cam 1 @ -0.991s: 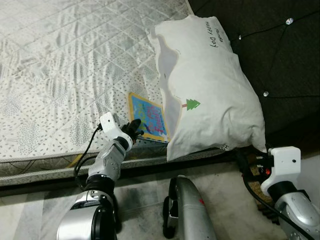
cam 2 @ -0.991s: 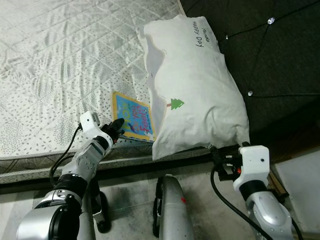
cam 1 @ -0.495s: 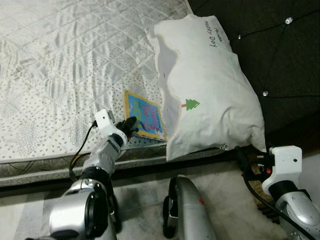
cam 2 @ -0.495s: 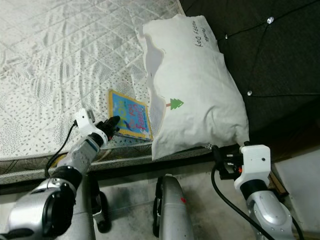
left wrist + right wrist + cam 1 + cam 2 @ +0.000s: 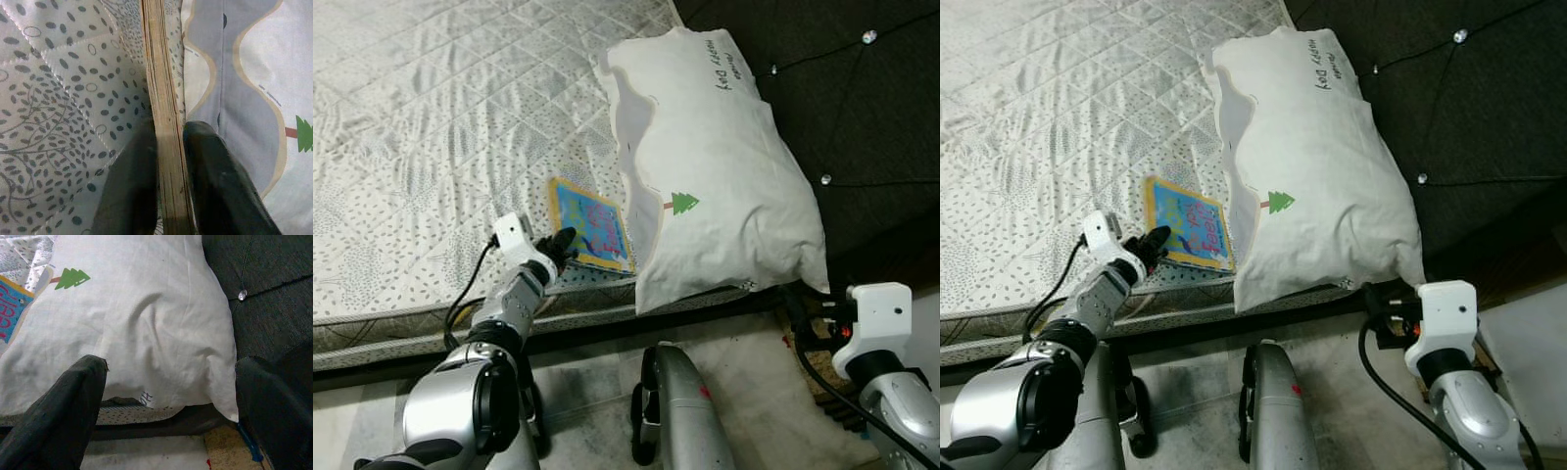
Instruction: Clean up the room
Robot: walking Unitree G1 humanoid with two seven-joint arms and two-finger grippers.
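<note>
A colourful picture book (image 5: 590, 223) is held tilted up off the mattress (image 5: 431, 117) near its front edge, one side next to a white pillow (image 5: 724, 176) with a green tree print. My left gripper (image 5: 563, 242) is at the book's near edge. In the left wrist view its two black fingers (image 5: 215, 186) sit on either side of the book's (image 5: 166, 147) page edge, shut on it. My right gripper (image 5: 1386, 299) hovers just off the pillow's lower right corner. In the right wrist view its fingers (image 5: 73, 401) stand wide open before the pillow (image 5: 146, 323).
A dark tufted headboard (image 5: 862, 108) rises to the right of the pillow. The bed's front edge runs across just beyond my body (image 5: 680, 411), with grey floor (image 5: 587, 392) below. A brown mat-like thing (image 5: 818, 367) lies on the floor under the right arm.
My left arm has swung to the left, its gripper staying at the book's near edge. The book has moved slightly left. The right arm has barely moved.
</note>
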